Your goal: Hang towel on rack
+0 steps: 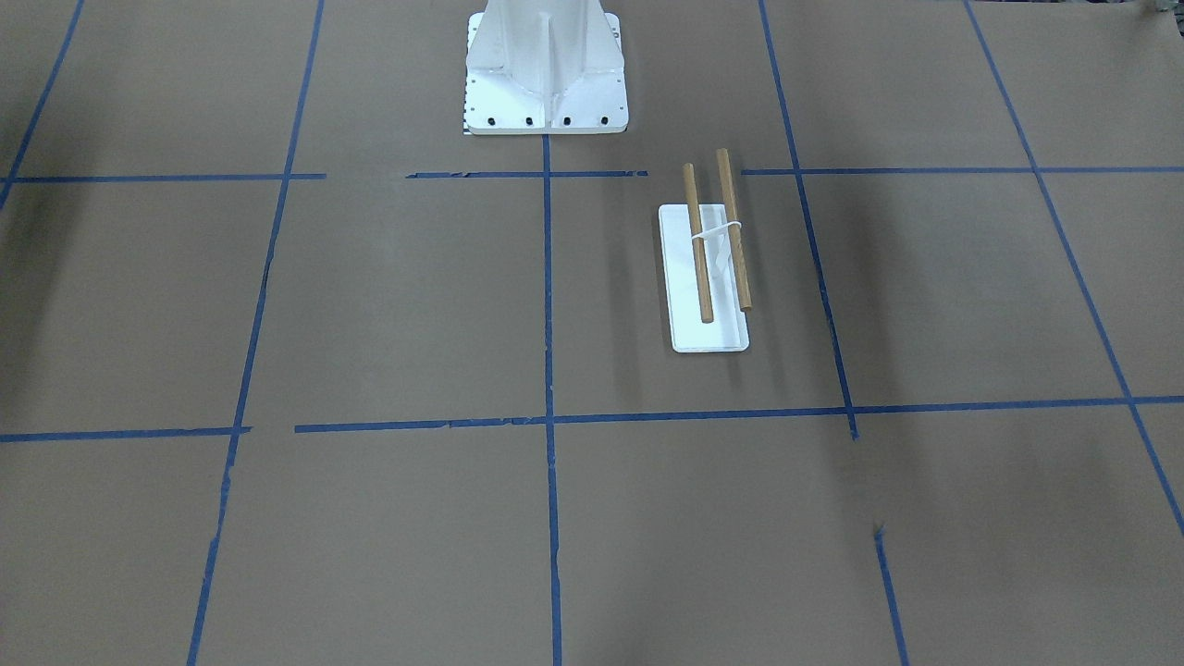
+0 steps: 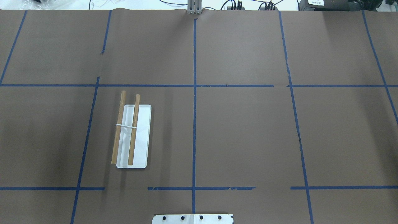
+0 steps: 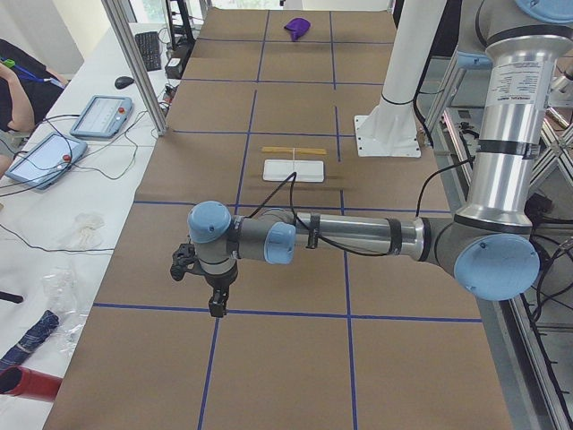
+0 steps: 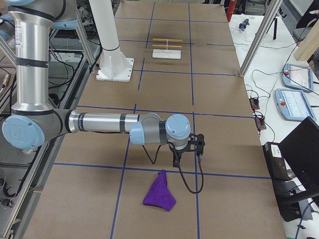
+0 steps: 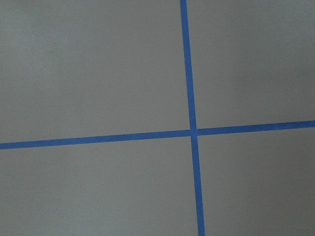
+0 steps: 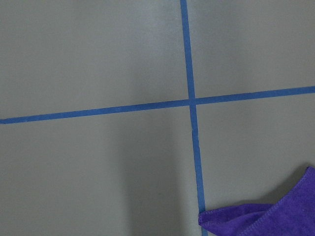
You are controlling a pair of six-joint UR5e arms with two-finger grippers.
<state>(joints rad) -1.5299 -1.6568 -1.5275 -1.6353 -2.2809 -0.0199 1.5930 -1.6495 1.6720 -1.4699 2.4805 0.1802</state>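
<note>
The rack (image 2: 141, 137) is a white base with two wooden rods held up by a white bracket. It stands on the brown table on my left side and also shows in the front view (image 1: 721, 324) and both side views (image 3: 294, 168) (image 4: 166, 54). The purple towel (image 4: 159, 196) lies crumpled on the table's right end; its edge shows in the right wrist view (image 6: 266, 216), and it is small in the left side view (image 3: 297, 27). My right gripper (image 4: 188, 158) hovers just beyond the towel. My left gripper (image 3: 226, 292) hovers over bare table, far from the rack. I cannot tell whether either is open or shut.
The white robot pedestal (image 1: 546, 65) stands at the table's robot-side edge. Aluminium posts (image 3: 134, 63) (image 4: 256, 37) stand at the operators' edge. Teach pendants (image 3: 98, 116) (image 4: 299, 77) and a laptop (image 4: 304, 154) lie on side benches. Blue tape lines grid the table.
</note>
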